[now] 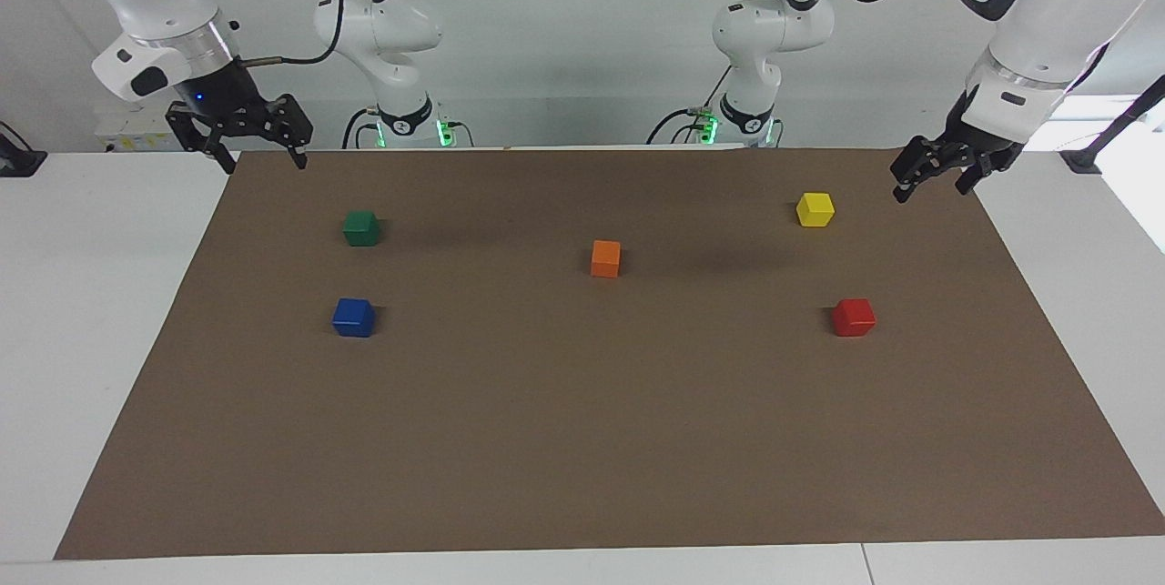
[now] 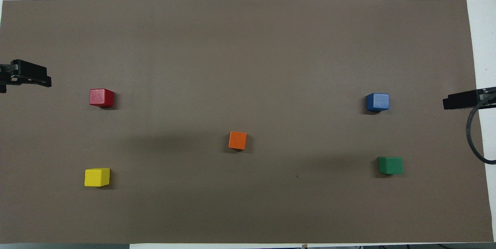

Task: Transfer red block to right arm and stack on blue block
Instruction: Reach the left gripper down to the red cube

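Note:
The red block [image 1: 853, 317] sits on the brown mat toward the left arm's end, farther from the robots than the yellow cube; it also shows in the overhead view [image 2: 102, 98]. The blue block [image 1: 353, 317] sits toward the right arm's end, farther from the robots than the green cube, and shows in the overhead view too [image 2: 378, 102]. My left gripper [image 1: 931, 192] hangs open and empty over the mat's edge near the red block. My right gripper [image 1: 264, 165], with a small blue light, hangs open and empty over the mat's edge at its own end. Both arms wait.
A brown mat [image 1: 582, 458] covers the table. An orange cube [image 1: 605, 258] sits at the middle. A yellow cube [image 1: 815, 209] and a green cube [image 1: 361, 227] sit nearer to the robots, each at one end. White table [image 1: 91, 339] borders the mat.

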Robot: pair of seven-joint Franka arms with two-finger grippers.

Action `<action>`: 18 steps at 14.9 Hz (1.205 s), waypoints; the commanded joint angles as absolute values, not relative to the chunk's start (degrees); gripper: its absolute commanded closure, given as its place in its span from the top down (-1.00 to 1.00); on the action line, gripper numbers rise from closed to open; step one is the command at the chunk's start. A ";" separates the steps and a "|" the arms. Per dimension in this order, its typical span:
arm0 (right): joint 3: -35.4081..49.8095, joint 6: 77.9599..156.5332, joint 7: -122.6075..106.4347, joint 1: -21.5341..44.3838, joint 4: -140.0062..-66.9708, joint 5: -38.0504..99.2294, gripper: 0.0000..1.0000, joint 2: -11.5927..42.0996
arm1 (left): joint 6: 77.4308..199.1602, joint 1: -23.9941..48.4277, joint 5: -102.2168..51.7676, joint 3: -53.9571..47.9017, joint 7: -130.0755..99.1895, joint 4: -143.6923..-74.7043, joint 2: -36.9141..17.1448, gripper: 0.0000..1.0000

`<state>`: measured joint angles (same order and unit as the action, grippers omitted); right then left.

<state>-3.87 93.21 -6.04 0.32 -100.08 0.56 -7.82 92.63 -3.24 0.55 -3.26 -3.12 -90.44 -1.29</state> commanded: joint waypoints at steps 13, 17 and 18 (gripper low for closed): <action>-3.78 93.60 -7.21 -0.18 -101.07 0.44 1.00 -8.44 | 130.76 -5.80 1.67 -2.72 -1.14 -115.49 -7.97 1.00; -3.69 94.21 -7.56 -0.18 -102.82 0.53 1.00 -8.79 | 133.32 -4.92 1.67 -2.72 -1.67 -115.40 -11.06 1.00; -3.60 94.57 -8.25 0.00 -103.53 1.05 1.00 -8.35 | 134.98 -4.40 1.67 -2.72 -1.93 -115.66 -11.94 1.00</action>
